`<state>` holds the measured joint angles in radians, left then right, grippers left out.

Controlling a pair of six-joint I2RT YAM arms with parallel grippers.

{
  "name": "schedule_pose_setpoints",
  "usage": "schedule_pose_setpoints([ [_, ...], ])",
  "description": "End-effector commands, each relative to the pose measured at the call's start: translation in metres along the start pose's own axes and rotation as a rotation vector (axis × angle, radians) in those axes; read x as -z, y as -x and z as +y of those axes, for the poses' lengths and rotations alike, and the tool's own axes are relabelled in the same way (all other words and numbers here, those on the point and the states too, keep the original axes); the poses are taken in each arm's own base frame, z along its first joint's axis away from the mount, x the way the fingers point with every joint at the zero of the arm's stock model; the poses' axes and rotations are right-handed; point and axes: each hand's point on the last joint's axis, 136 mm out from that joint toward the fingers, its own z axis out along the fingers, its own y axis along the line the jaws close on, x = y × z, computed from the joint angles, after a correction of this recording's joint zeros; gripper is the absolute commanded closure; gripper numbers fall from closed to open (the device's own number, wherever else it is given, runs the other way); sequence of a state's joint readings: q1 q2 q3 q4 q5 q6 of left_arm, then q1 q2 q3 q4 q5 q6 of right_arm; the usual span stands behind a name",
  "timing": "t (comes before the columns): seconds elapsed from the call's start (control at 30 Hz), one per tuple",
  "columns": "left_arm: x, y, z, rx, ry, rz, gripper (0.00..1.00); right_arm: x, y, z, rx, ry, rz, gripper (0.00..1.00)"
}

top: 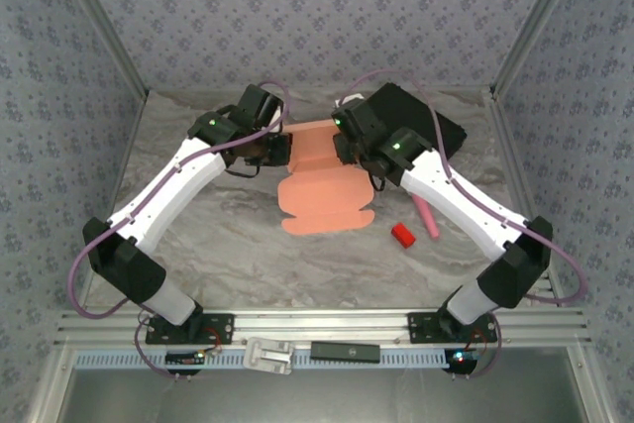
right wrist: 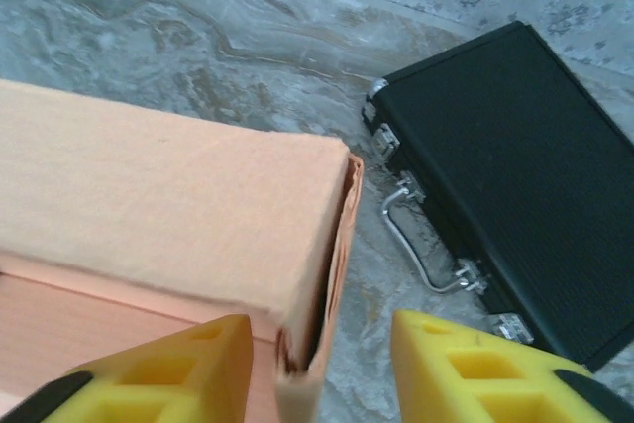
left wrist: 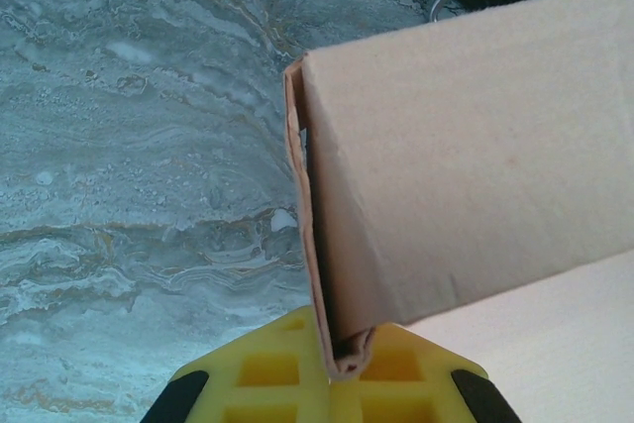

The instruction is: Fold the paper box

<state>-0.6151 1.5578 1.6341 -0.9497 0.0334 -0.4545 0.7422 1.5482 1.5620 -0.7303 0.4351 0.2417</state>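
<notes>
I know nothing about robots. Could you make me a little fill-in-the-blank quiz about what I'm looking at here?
1. Of the left gripper and the right gripper, the one shut on the paper box is the ___.
2. The flat case near the right gripper is coloured ___.
3. The small block beside the pink stick is coloured ___.
Missing words: left, black, red.
</notes>
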Motion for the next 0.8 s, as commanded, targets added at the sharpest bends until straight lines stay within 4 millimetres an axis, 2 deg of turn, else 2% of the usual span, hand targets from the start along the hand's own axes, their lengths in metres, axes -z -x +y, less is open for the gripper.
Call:
schedule_pose_setpoints([
  [0.0, 0.011, 0.006, -0.002, -0.002, -0.013, -0.025, 1.0, -0.008, 0.002, -0.011, -0.022, -0.09, -0.006, 0.71],
  [0.13, 0.008, 0.005, 0.0, -0.001, -0.006, -0.028, 1.0, -0.007, 0.007, -0.012, -0.063, -0.129, -0.004, 0.98],
  [0.17, 0.006, 0.006, 0.001, 0.001, -0.006, -0.033, 1.0, -0.006, 0.007, -0.013, -0.076, -0.138, 0.001, 1.0],
  [0.33, 0.001, 0.01, 0.012, 0.006, 0.038, -0.079, 1.0, 0.005, 0.002, -0.005, -0.138, -0.13, 0.029, 1.0],
  [0.57, -0.001, 0.019, -0.002, -0.034, -0.089, -0.208, 1.0, 0.015, -0.005, 0.011, -0.184, -0.036, 0.079, 1.0],
  [0.77, -0.006, 0.017, -0.003, -0.042, -0.152, -0.221, 0.9, 0.019, 0.0, 0.008, -0.229, 0.039, 0.088, 1.0],
])
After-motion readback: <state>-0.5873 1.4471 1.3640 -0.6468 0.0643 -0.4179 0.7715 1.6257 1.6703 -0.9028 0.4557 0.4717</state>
